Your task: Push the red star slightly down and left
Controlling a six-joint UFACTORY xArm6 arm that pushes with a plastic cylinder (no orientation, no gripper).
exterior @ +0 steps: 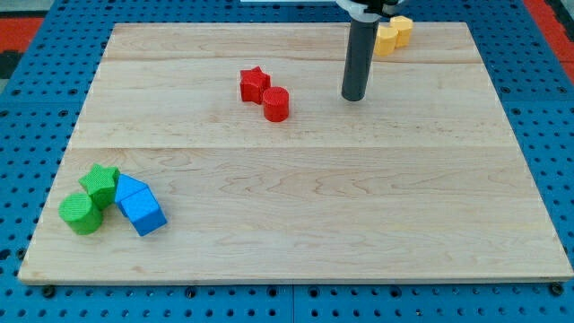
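Note:
The red star (254,84) lies on the wooden board (296,206) in the upper middle. A red cylinder (276,104) touches it at its lower right. My tip (353,97) is the lower end of a dark rod coming down from the view's top. It stands to the right of the red cylinder, well apart from it, and farther right of the red star.
Yellow blocks (393,35) sit at the board's top edge, just right of the rod. At the lower left a green star (100,183), a green cylinder (81,213) and blue blocks (140,205) are clustered together. Blue pegboard surrounds the board.

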